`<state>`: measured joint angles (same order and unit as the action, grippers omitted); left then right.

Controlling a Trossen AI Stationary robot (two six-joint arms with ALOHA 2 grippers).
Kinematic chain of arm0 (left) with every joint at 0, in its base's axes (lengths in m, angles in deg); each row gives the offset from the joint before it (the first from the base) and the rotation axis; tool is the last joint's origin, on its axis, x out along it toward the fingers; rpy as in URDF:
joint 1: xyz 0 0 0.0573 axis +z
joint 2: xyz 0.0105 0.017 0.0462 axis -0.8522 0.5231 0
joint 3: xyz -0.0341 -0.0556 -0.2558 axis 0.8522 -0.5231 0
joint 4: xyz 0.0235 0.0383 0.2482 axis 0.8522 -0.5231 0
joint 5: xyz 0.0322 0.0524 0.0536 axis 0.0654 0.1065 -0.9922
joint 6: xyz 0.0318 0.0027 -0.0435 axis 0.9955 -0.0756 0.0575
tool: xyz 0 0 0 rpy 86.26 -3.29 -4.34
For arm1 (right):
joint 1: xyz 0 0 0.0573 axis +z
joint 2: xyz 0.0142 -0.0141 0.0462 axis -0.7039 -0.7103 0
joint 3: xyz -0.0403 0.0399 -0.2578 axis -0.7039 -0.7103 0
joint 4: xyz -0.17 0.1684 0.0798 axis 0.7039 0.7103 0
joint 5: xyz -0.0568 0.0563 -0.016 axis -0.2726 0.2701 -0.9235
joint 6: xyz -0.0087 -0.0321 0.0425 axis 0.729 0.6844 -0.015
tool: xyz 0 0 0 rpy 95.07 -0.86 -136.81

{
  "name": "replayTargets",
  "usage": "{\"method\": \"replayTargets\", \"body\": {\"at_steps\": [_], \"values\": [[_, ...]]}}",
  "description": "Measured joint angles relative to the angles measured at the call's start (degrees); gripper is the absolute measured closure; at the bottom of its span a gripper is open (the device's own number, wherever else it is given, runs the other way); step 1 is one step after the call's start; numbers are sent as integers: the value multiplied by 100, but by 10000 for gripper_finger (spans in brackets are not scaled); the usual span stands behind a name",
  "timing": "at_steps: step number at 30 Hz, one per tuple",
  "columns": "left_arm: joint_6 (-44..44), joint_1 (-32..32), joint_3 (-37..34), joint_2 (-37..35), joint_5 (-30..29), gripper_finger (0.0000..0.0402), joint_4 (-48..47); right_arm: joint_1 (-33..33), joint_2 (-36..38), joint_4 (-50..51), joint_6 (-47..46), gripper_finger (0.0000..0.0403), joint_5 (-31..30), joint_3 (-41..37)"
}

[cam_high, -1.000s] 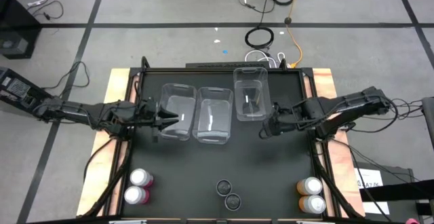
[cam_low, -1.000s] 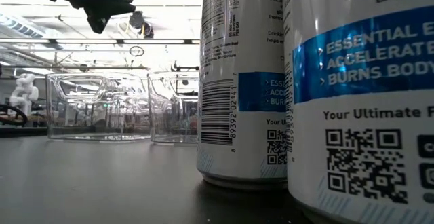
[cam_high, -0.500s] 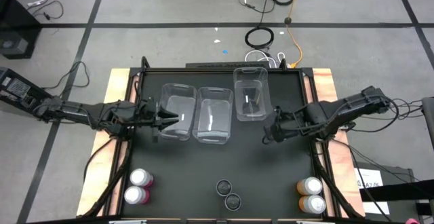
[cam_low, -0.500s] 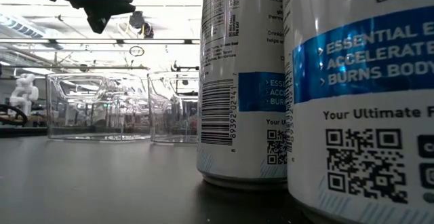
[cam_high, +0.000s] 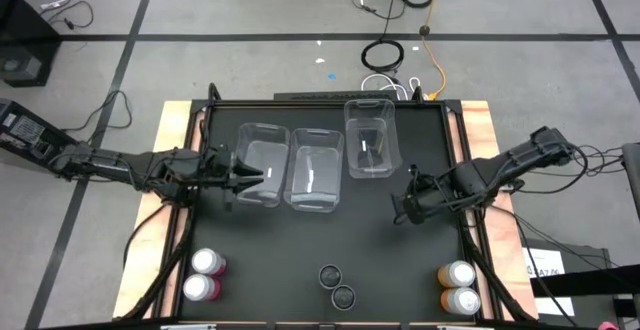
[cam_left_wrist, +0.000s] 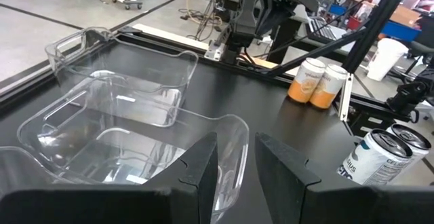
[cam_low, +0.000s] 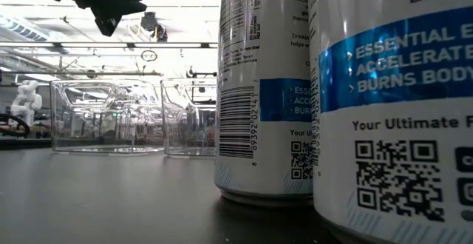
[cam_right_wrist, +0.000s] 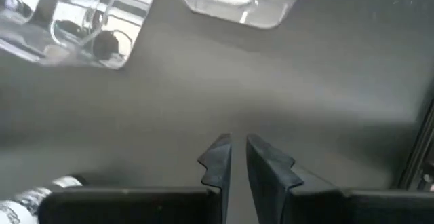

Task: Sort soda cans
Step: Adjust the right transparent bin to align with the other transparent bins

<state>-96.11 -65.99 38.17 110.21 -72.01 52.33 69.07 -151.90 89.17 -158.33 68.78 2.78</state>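
On the counter point(cam_high: 330, 230) you see six soda cans along the near edge: the pink cans point(cam_high: 204, 275) at the left corner, the white cans point(cam_high: 336, 285) in the middle, the orange cans point(cam_high: 457, 287) at the right corner. Left gripper point(cam_high: 262, 177) has its fingers narrowly apart above the left clear bin point(cam_high: 262, 160). Right gripper point(cam_high: 402, 208) hovers over bare counter, fingers nearly together, holding nothing.
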Motion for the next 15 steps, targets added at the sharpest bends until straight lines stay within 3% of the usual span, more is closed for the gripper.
{"method": "replayTargets", "body": {"at_steps": [8, 15], "values": [[-1, 0, 0, 0, 16, 293, -1, 227, -2, -48, 390, 365, -95, -298], [-4, 0, 0, 0, 16, 293, 1, -40, -2, -135, 178, 357, -850, -764]]}}
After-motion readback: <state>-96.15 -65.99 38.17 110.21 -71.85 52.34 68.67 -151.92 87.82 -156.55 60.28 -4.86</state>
